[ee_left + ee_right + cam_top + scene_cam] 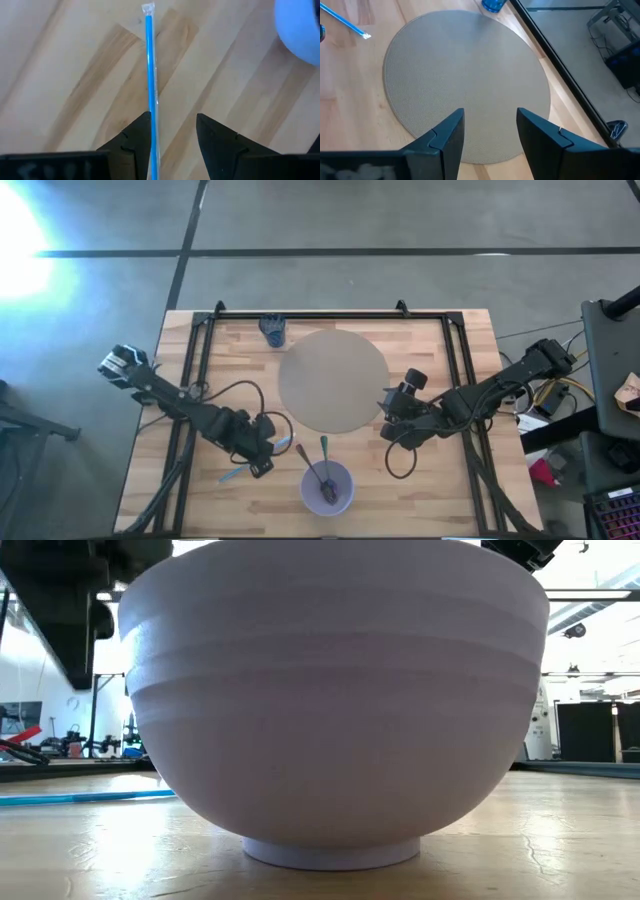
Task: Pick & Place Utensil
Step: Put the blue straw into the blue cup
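A blue straw [149, 65] in a clear wrapper lies flat on the wooden table. It lies well below the fingers of my open left gripper [172, 120]. In the high view the straw [232, 475] sticks out from under the left gripper [268, 452], left of the lavender bowl [304, 485]. A spoon [322, 477] and a green-handled utensil [325, 448] rest in the bowl, handles leaning on its far rim. My right gripper [490, 116] hangs open over the near right edge of the round tan mat [465, 70]. My left gripper comes down from above over the straw. Both fingers are still well above the straw. The straw lies flat on the table.
The round mat [332, 380] fills the table's middle. A small blue object [272, 330] sits at the far edge beside the black frame rail [330, 315]. The bowl [335, 700] stands at the near edge and fills the low view. Bare wood lies between bowl and mat.
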